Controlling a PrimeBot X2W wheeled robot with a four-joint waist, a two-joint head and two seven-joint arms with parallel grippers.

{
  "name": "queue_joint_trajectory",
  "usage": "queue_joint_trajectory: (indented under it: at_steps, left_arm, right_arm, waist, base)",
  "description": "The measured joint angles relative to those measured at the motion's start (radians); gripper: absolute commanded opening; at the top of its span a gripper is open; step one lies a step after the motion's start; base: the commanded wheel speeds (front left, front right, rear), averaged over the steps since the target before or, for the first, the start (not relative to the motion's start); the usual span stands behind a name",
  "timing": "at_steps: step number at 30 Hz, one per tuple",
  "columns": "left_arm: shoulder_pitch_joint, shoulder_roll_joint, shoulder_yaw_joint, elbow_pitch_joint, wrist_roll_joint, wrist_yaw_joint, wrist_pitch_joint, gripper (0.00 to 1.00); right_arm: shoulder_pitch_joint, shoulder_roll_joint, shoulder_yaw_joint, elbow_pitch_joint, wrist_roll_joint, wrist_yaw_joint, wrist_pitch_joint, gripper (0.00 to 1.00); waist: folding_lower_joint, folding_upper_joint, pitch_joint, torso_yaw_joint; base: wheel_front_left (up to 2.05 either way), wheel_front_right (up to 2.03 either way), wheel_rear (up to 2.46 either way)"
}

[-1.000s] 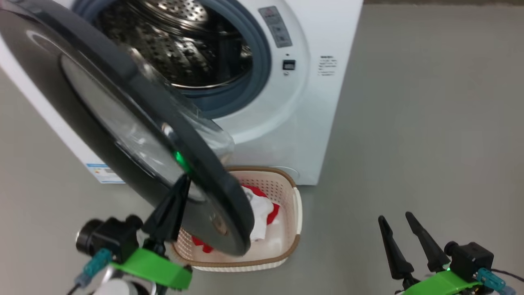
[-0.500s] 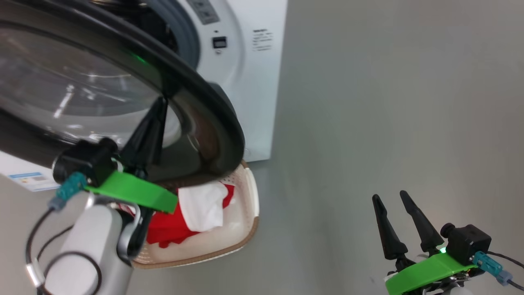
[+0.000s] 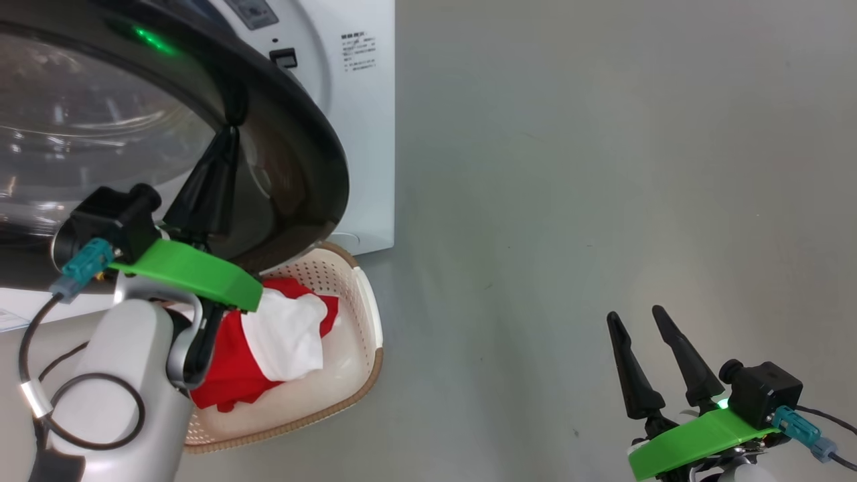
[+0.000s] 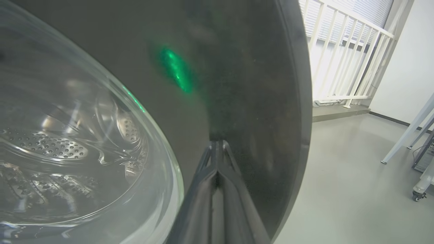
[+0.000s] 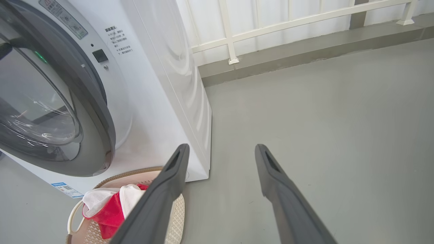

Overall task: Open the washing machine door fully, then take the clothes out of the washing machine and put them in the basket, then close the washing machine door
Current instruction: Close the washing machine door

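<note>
The washing machine (image 3: 348,134) stands at the upper left, and its door (image 3: 294,140) hangs partway swung toward its front. My left gripper (image 3: 231,130) is shut, its joined tips pressed against the door's black rim (image 4: 244,84) beside the glass bowl (image 4: 67,118). The basket (image 3: 367,314) sits on the floor under the door, holding red clothes (image 3: 224,375) and a white piece (image 3: 284,335). Over bare floor at the lower right, my right gripper (image 3: 636,312) is open and empty. In the right wrist view the right gripper (image 5: 221,149) points past the machine's corner, to the right of the basket (image 5: 176,210).
Grey floor (image 3: 569,167) stretches to the right of the machine. A white railing (image 5: 230,30) on a low step runs behind it. A slanted table leg (image 4: 407,132) and a caster (image 4: 416,195) stand far right in the left wrist view.
The door has swung from wide open toward the machine, now covering the drum opening, with my shut left gripper against its rim. The head camera has shifted right. The right gripper stays open.
</note>
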Motion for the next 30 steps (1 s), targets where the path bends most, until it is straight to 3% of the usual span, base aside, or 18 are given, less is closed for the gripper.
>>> queue_joint_trajectory:
  at_steps: [5, 15, 24, 30]
  left_arm:
    - [0.025, -0.001, 0.003, -0.002, -0.005, 0.000, 0.000, 0.00]
    - [0.227, -0.025, 0.049, -0.016, 0.010, 0.000, 0.000, 0.00]
    - [0.389, -0.050, 0.114, -0.055, 0.031, 0.000, 0.000, 0.29]
    - [0.451, -0.051, 0.150, -0.081, 0.043, 0.000, 0.000, 0.34]
  right_arm:
    - [0.001, 0.001, 0.000, 0.002, -0.002, 0.000, 0.000, 1.00]
    - [0.017, -0.013, -0.012, 0.012, -0.011, 0.000, 0.000, 1.00]
    - [0.050, -0.036, -0.028, 0.018, -0.011, 0.000, 0.000, 1.00]
    - [0.051, -0.038, -0.041, 0.018, -0.011, 0.000, 0.000, 1.00]
  waist:
    - [0.0000, -0.0001, -0.019, 0.017]
    - [0.0000, 0.0000, -0.078, 0.087]
    - [0.0000, -0.0001, -0.122, 0.176]
    - [0.0000, 0.0000, -0.138, 0.220]
  base:
    - [0.00, 0.00, 0.00]
    - [0.00, 0.00, 0.00]
    - [0.00, 0.00, 0.00]
    - [0.00, 0.00, 0.00]
